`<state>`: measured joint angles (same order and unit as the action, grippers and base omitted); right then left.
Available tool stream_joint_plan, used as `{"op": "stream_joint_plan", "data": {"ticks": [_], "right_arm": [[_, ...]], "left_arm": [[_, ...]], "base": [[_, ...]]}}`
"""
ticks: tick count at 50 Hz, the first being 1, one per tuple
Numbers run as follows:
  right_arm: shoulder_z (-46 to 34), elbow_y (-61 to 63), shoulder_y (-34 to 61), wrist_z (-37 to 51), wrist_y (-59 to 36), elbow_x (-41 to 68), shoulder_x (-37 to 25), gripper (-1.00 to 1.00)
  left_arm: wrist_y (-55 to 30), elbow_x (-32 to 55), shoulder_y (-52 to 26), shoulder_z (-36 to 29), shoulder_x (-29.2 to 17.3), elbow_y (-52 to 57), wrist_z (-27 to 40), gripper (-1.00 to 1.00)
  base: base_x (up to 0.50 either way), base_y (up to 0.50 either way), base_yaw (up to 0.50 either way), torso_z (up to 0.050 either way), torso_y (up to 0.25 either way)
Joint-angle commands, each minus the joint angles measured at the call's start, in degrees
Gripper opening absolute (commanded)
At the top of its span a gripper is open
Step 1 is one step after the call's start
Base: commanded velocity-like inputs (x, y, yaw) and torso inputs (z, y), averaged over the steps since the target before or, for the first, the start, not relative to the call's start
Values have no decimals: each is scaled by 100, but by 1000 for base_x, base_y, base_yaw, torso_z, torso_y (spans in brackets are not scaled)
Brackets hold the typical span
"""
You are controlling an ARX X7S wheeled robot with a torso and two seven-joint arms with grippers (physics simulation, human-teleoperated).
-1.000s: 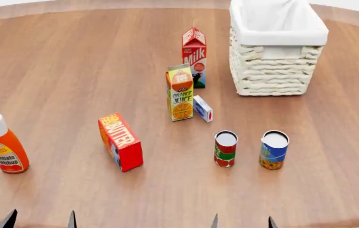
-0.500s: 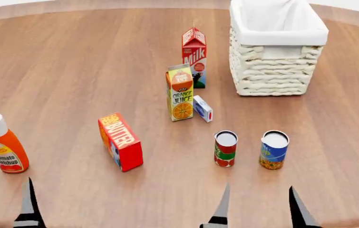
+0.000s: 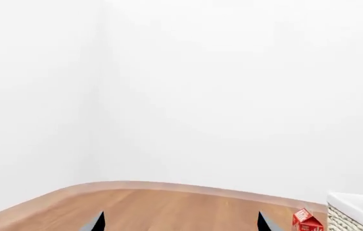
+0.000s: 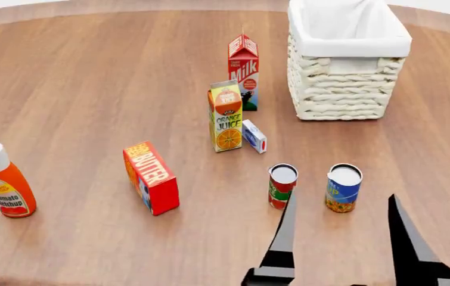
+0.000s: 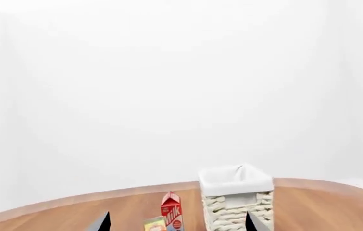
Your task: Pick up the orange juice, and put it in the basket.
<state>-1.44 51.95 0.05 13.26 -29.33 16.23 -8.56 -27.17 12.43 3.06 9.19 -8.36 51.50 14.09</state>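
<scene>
- Since the orange juice (image 4: 226,116) stands upright mid-table, left of the basket (image 4: 344,95), the reach must go forward and a bit left.
- The milk carton (image 4: 243,70) stands just behind it, and a small white-and-blue box (image 4: 254,136) sits just beside it, so come in gently.
- Two tins (image 4: 283,186) (image 4: 343,187) stand nearer the robot; go over them, not through.
- The right gripper (image 4: 340,238) has its jaws wide apart and holds nothing.
- The left gripper (image 3: 180,222) looks spread too, empty.

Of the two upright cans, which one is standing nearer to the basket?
The blue-labelled tin can: it is closer to the cream woven wicker basket than the red-and-green-labelled tin can.
</scene>
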Motion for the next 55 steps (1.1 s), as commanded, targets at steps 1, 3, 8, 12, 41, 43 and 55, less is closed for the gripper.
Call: {"op": "stream_joint_plan", "data": {"ticks": [1,3,8,12,41,43,55], "right_arm": [[1,256,109,-54,-93,-97,-9,100],[-99,297,151,-13,-217,-172,-65,100],[-122,285,149,-80,-195,-16,-98,100],[-175,314,120,-124,-96,-16,-162,100],[-77,253,92,39,4,278,-254,100],[-74,236,85,43,31,288,-261,100],[-100,246,81,115,24,353,-320,100]], "left_arm": [[-353,270,-104,509,12,317,-27,100],[-377,277,-109,535,0,325,12,100],[-359,314,-87,553,-18,346,56,100],[-358,313,-83,514,-43,345,87,100],[-268,399,-33,330,-191,306,231,100],[-263,406,-31,325,-201,306,242,100],[-280,469,-15,290,-261,361,311,100]], "base": [[0,0,0,0,0],[0,0,0,0,0],[0,0,0,0,0],[44,0,0,0,0],[495,0,0,0,0],[500,0,0,0,0],[500,0,0,0,1]]}}
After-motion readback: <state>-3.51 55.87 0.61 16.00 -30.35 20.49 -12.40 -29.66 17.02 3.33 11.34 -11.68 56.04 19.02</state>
